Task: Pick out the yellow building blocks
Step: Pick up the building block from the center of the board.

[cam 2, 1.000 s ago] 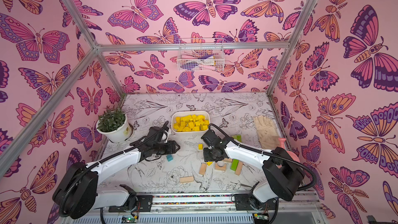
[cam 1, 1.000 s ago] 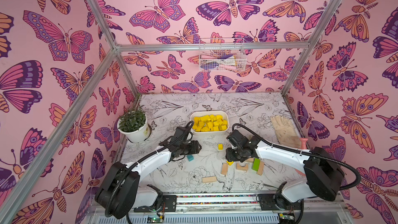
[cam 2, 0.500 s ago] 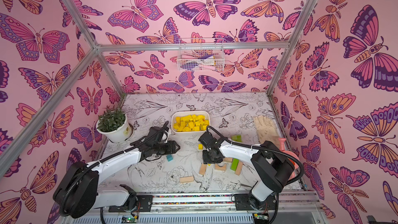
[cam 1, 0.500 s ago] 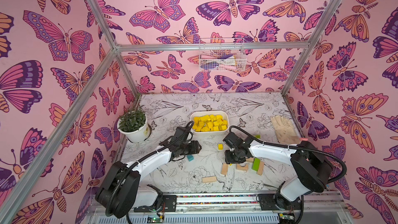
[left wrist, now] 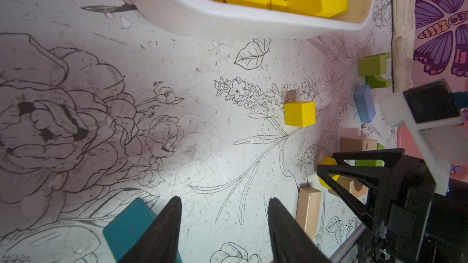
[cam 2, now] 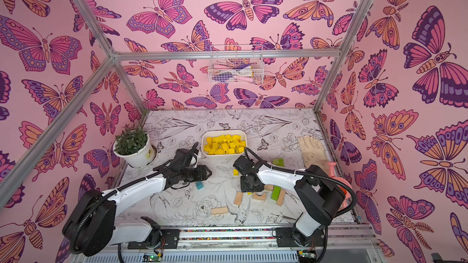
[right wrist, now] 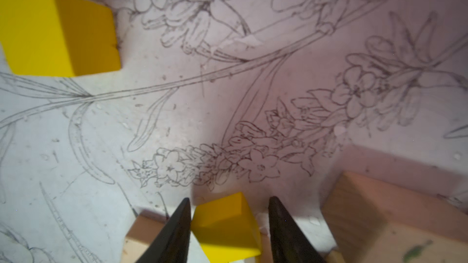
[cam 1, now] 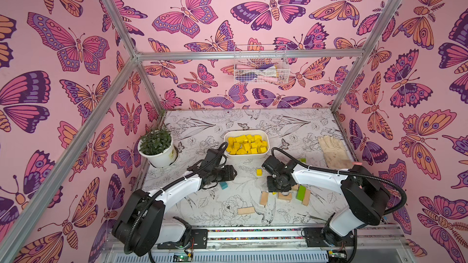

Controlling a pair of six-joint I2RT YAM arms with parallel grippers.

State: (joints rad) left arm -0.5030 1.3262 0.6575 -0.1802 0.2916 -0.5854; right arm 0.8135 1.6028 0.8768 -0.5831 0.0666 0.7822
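The yellow building blocks (cam 1: 247, 144) are mostly lying heaped in one white plastic tub (cam 1: 244, 157), too crowded to count. Two are lying outside it: a yellow wooden cube (cam 1: 258, 172), and a smaller yellow block (right wrist: 225, 226) sitting unclamped between the part-open jaws of the right gripper (right wrist: 228, 198). The left gripper (left wrist: 225, 198) is hovering half open, holding nothing, with one teal block (left wrist: 129, 226) beside it. Five bare tan wooden blocks (cam 1: 246, 210) are lying nearby. The label on the white plant pot (cam 2: 136, 159) is too small to read.

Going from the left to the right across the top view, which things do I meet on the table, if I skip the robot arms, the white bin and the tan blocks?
potted plant → teal block → loose yellow cube → green block → glove
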